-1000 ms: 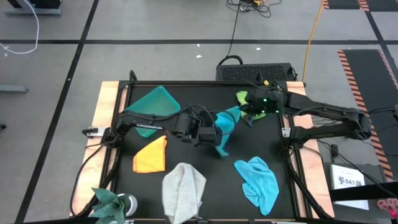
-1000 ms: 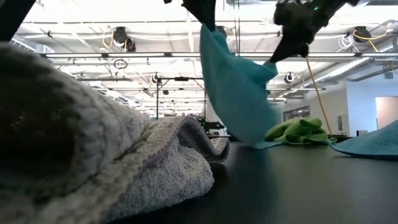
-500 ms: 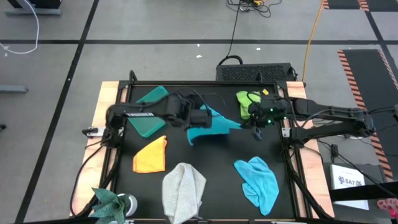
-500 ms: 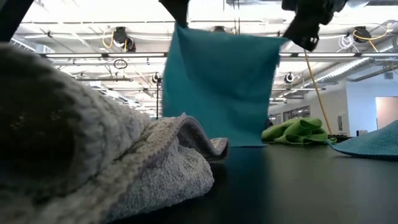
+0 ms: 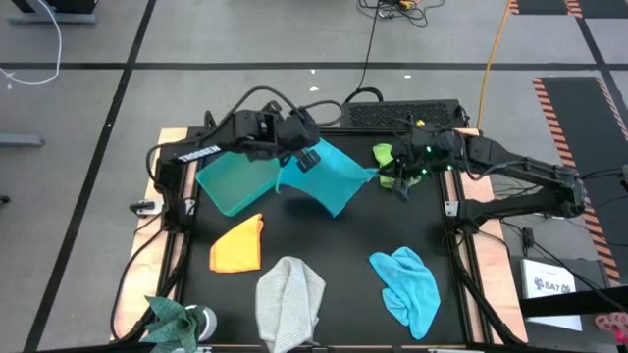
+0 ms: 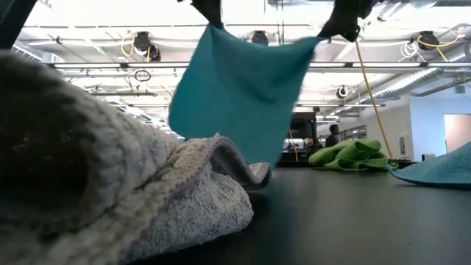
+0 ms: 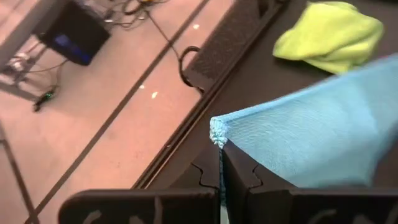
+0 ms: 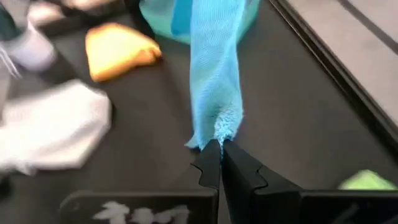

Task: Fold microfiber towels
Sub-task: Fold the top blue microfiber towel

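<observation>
Teal towel [image 5: 329,176], soft and square, stretched in midair, corners pinched by left gripper [image 5: 306,159] and right gripper [image 5: 391,178]; lime towel [image 5: 387,155] far right, fluffy grey towel [image 5: 290,299] near.

The teal towel [image 5: 329,178], earlier bunched and drooping between the two, was spread into a sheet as the left end effector [image 5: 306,160] swung away from the right end effector [image 5: 384,176], each pinching a corner, its lower edge swinging clear of the worktop [image 5: 324,255].
</observation>
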